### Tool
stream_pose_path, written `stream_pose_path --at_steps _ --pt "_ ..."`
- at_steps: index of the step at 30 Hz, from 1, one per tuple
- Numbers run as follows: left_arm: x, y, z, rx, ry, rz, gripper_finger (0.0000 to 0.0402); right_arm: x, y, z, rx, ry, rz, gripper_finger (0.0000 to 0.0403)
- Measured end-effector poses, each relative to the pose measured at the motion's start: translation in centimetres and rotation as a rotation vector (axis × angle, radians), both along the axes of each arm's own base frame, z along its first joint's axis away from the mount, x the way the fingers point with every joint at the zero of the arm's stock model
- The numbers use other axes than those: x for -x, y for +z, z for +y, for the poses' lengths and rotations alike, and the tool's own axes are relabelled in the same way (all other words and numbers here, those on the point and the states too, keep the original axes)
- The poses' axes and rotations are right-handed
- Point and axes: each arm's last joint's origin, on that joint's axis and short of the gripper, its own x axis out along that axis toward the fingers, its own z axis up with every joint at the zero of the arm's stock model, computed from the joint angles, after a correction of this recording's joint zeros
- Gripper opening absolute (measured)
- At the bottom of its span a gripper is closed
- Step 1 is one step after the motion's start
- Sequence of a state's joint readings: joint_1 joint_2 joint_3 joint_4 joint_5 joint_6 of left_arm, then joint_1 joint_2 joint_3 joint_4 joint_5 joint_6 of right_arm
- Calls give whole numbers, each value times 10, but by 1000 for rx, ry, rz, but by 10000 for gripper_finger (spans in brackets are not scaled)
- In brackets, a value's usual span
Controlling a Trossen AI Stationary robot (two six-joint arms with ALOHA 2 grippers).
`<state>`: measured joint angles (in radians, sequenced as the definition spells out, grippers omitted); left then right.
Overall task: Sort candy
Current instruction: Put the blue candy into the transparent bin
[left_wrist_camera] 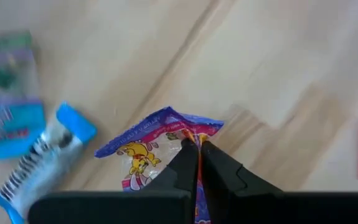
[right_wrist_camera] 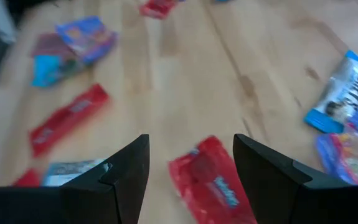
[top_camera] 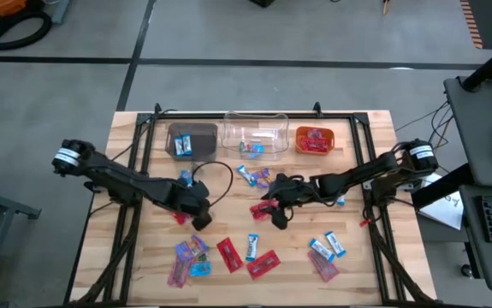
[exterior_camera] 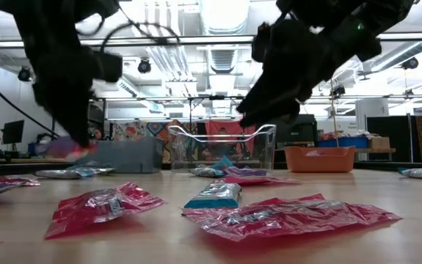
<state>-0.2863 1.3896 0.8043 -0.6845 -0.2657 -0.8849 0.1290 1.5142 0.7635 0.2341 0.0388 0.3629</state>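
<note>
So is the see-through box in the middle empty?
No. The clear bin holds at least one blue-and-white candy; how many more, cannot tell.

Our two arms are dark and slim, with white-ringed joints near the bases, a black cable looping off the left one, and matte black end effector fingers.

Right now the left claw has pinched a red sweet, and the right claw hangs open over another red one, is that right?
Not quite. In the left wrist view the left gripper is shut on a purple multicoloured candy, not a red one. The rest holds: the right wrist view shows the right gripper open above a red candy.
</note>
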Motion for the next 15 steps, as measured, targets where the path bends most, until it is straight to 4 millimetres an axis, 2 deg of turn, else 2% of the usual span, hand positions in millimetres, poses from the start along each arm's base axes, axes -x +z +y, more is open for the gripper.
stream_pose_path --at_steps 5,9,15 --pt "3 31 6 -65 -81 -193 0 8 17 5 -38 20 -31 219" --pt "-2 55 17 -144 -173 -390 0 17 30 8 -44 33 -36 219" --pt "-21 85 48 -317 -235 -647 0 25 43 12 -44 45 -62 219"
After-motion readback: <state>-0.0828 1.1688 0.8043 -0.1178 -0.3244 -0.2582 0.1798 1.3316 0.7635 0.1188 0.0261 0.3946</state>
